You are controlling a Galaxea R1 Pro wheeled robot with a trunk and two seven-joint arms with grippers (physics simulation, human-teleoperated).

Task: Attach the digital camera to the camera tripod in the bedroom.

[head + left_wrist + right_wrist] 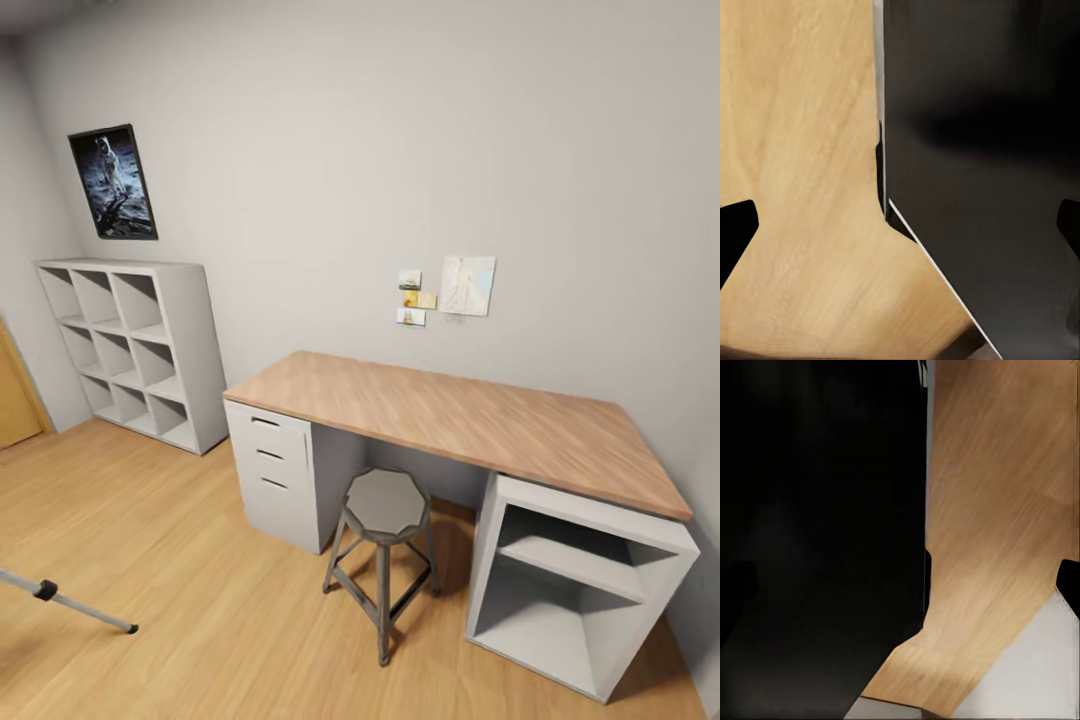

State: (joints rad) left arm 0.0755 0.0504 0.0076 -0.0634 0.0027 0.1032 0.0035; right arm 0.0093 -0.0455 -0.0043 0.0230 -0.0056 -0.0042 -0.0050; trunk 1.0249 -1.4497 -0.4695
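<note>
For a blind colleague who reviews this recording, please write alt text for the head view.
A bedroom corner with a wooden-topped desk against a pale grey wall, and an octagonal grey stool on the wood floor before it. White cube shelves stand left under a framed astronaut poster. One silver tripod leg enters at lower left.

Matt wood desk top (480,415), plank floor (180,560); seemingly metal stool (385,545).
</note>
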